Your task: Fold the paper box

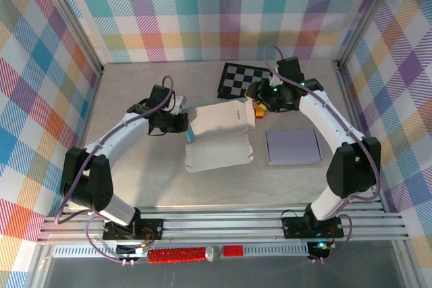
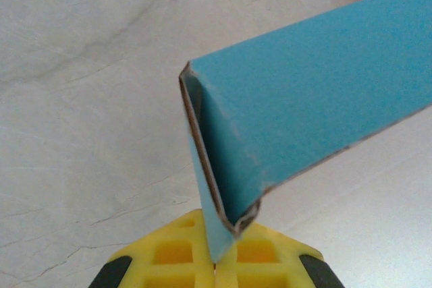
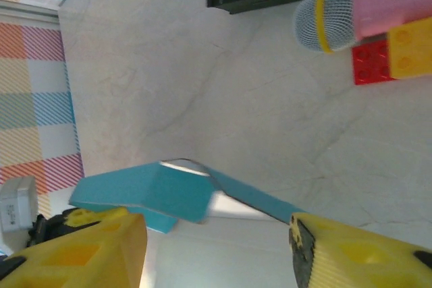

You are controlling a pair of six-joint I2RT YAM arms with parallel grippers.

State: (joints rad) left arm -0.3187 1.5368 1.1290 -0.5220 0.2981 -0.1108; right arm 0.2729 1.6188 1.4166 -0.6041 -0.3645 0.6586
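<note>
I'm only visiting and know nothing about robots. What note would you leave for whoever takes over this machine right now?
Left gripper: shut on a blue flap at the left side of the paper box.
Right gripper: open, jaws empty, above the box's far right corner.
Done: box partly folded, not closed.
Left: fold the remaining flaps and close it.

Table bears paper box; checkerboard; lilac sheet.

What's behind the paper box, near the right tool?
A red brick, yellow brick and pink toy microphone, before the checkerboard. From above, the right arm largely covers them.
</note>
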